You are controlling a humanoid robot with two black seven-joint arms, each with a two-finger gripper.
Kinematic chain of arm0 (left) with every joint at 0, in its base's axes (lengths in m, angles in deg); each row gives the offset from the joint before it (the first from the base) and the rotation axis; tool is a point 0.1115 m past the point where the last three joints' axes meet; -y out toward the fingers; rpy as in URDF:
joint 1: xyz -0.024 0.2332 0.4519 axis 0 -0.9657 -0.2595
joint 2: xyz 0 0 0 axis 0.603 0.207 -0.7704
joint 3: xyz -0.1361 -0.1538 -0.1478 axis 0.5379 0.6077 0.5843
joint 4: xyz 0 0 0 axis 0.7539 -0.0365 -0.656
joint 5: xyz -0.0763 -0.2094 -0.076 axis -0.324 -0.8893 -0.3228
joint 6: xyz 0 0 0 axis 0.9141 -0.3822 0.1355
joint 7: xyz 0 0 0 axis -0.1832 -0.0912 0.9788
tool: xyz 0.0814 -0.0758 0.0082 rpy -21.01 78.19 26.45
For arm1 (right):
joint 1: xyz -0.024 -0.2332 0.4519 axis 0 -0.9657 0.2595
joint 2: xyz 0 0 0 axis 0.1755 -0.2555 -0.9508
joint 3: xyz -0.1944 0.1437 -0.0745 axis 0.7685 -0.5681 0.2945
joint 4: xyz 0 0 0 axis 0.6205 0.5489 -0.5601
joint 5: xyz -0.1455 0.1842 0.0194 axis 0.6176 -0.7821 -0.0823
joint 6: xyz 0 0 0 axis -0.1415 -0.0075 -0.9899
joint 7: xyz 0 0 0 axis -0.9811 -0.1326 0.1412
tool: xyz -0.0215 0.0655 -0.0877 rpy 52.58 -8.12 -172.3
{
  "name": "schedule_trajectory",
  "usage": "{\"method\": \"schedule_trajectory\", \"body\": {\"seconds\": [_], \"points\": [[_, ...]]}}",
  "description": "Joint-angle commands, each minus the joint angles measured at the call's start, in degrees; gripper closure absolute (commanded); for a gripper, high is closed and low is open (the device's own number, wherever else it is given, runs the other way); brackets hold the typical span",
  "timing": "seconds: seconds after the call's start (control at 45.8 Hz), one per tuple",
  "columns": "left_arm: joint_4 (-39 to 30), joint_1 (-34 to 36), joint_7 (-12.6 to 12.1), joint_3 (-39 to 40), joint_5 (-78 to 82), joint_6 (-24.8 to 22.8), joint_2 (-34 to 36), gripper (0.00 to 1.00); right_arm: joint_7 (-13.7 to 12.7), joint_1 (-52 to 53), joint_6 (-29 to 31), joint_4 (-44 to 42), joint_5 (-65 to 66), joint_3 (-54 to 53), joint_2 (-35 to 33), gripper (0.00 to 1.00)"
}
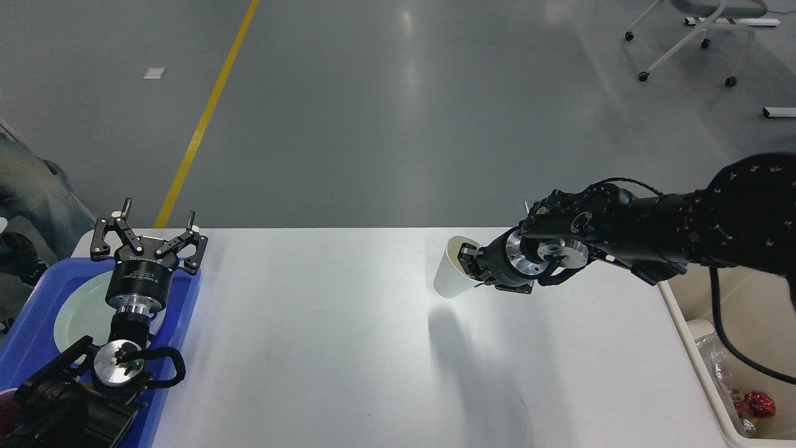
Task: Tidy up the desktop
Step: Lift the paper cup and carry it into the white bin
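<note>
Above the desktop (348, 348), one paper cup (449, 277) is clamped by the right gripper (467, 261); the left gripper (149, 239) is spread open over one blue tray (25, 348).

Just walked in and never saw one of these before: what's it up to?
A two-armed robot is clearing a white desktop. Its right gripper is shut on a white paper cup, lifted above the table. The left gripper hangs open over a blue tray holding a pale plate.
</note>
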State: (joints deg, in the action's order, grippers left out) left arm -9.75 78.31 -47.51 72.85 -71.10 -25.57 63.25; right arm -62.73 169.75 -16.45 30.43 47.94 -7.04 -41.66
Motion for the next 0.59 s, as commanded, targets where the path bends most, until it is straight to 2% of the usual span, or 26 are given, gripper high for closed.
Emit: {"method": "schedule_trajectory", "body": {"seconds": [0.0, 0.175, 0.328, 0.568], "points": [[0.00, 0.00, 0.02, 0.00, 0.01, -0.01, 0.00, 0.04, 0.09, 9.44, 2.92, 9.74, 1.32, 6.26, -2.83, 1.00], [0.00, 0.00, 0.02, 0.00, 0.09, -0.01, 0.00, 0.04, 0.09, 20.96, 13.55, 18.80, 6.50, 10.31, -7.66, 1.00], [0.00, 0.00, 0.11, 0.00, 0.01, 0.08, 0.00, 0.04, 0.09, 30.71, 20.15, 23.90, 7.65, 15.93, -11.09, 1.00], [0.00, 0.00, 0.02, 0.00, 0.01, -0.01, 0.00, 0.04, 0.09, 45.75, 22.18, 34.44, 7.74, 22.97, -12.32, 1.00]]}}
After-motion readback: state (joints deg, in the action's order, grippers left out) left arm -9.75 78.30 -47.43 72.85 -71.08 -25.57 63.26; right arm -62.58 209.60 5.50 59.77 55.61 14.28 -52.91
